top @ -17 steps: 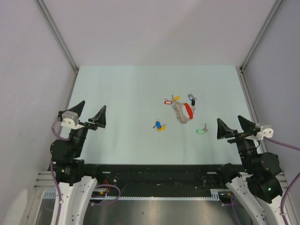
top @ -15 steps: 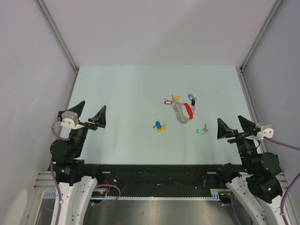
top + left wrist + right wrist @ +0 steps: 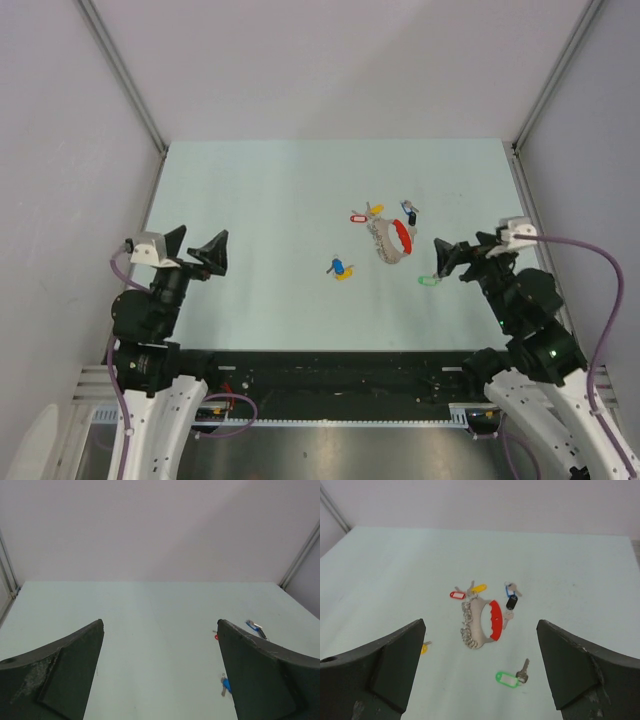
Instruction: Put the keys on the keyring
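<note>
The keyring (image 3: 481, 625) lies ahead of the right tool (image 3: 458, 255), not touching it. This tool and the left tool (image 3: 200, 240) are spread wide, holding nothing.

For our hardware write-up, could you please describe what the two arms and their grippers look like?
The left arm and right arm are black-jointed, with white shells near the base. A lilac cable runs along each to a white wrist block. The left gripper and right gripper have matte black, wedge-shaped, scuffed fingers. A green light shows on the right arm.
</note>
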{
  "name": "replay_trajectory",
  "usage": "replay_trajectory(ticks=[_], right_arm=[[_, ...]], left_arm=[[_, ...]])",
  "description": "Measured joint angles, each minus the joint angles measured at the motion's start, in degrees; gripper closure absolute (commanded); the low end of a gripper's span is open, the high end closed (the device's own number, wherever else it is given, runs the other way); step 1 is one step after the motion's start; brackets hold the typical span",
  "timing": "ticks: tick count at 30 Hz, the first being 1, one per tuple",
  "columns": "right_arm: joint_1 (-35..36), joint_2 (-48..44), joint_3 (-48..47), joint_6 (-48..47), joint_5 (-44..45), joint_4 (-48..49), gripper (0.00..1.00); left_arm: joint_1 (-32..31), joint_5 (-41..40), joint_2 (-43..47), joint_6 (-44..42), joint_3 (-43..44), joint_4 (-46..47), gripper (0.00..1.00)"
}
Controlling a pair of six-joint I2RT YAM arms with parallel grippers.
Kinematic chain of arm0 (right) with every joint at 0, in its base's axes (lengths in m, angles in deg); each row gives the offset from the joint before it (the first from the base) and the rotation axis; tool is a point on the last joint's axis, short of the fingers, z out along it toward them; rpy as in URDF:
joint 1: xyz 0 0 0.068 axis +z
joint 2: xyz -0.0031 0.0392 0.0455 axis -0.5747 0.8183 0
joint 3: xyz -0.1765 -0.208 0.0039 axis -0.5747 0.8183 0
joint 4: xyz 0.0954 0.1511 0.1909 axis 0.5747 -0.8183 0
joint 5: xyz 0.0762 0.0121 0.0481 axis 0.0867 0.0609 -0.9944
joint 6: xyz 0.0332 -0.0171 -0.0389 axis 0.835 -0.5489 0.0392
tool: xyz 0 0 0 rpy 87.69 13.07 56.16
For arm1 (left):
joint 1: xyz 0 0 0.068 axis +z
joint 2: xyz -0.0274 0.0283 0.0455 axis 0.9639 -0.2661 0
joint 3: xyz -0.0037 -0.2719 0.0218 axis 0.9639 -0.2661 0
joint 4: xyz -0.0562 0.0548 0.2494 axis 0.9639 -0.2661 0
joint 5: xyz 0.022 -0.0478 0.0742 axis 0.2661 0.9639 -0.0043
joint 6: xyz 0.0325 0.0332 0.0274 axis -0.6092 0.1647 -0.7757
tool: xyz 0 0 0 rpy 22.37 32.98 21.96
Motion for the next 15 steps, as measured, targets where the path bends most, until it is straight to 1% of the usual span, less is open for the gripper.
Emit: replay_trajectory(ticks=[5, 9, 12, 15], right_arm=[[-0.04, 14.45, -0.90, 3.52, -5.05, 1.70, 0.00], [-0.11, 29.14, -2.62, 6.45, -8.66, 3.50, 0.00], [-0.15, 40.24, -4.24, 7.96, -9.35, 6.01, 0.00], [-0.39, 50.05, -4.42, 8.74, -9.42, 9.16, 0.05]], left_arm=[[0.00, -0.17, 0.02, 0.79, 0.00, -4.92, 0.00], [-0.46, -1.51, 0.55, 0.79, 0.00, -7.28, 0.00], [-1.09, -2.67, 1.36, 0.72, 0.00, -8.07, 0.00], [-1.57, -3.34, 1.88, 0.72, 0.00, -8.63, 0.00]])
